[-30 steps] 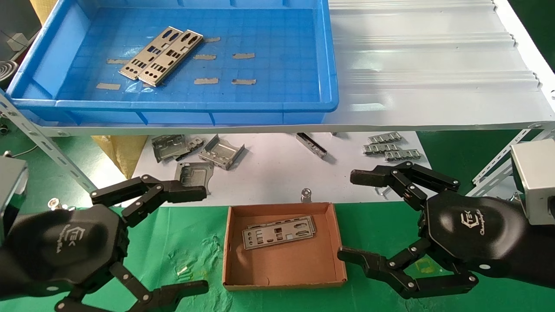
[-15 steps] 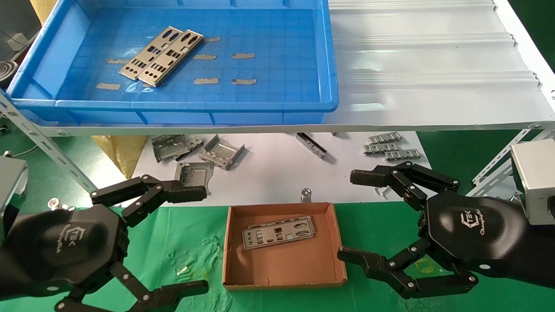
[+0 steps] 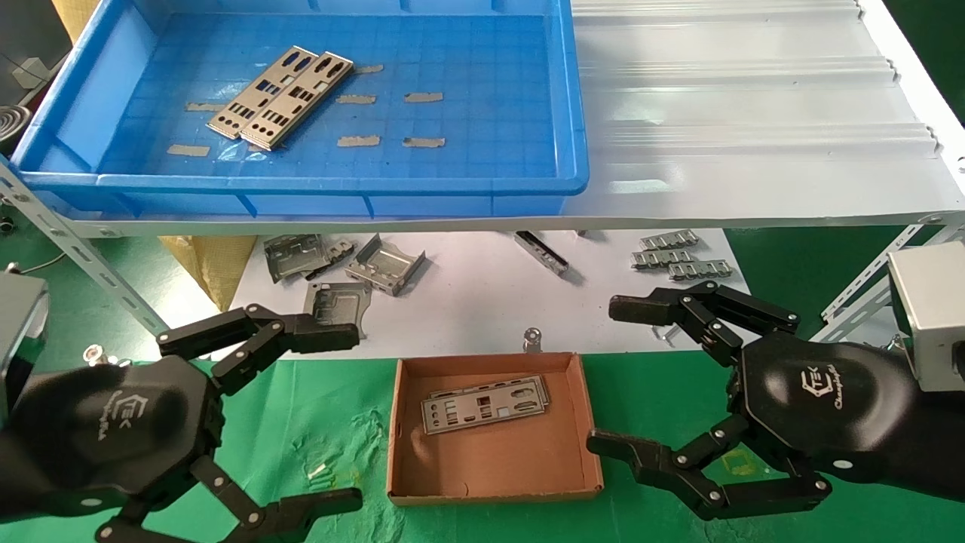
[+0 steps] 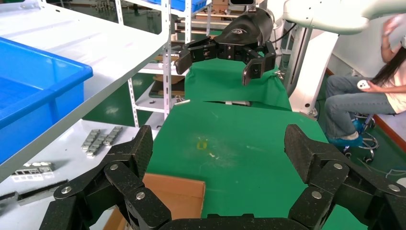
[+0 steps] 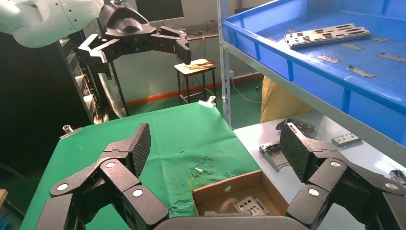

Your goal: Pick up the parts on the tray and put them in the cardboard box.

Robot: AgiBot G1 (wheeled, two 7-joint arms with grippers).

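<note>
Flanking the cardboard box (image 3: 494, 430) on the green bench (image 3: 332, 422), the left tool (image 3: 343, 415) and right tool (image 3: 611, 373) both hang released, empty. Parts (image 3: 485, 404) lie stacked inside the box. Farther back, on the shelf, the tray (image 3: 482, 181) holds two more parts (image 3: 280, 98) side by side, touching.

Parts: 2 thin silver-grey punched metal plates (image 3: 280, 98), flat, side by side, touching, angled, on tray's left.
Tray: big shallow blue plastic bin (image 3: 490, 177) on shelf.
Box: small open brown cardboard box (image 3: 494, 460) below; holds similar plates (image 3: 485, 403).
</note>
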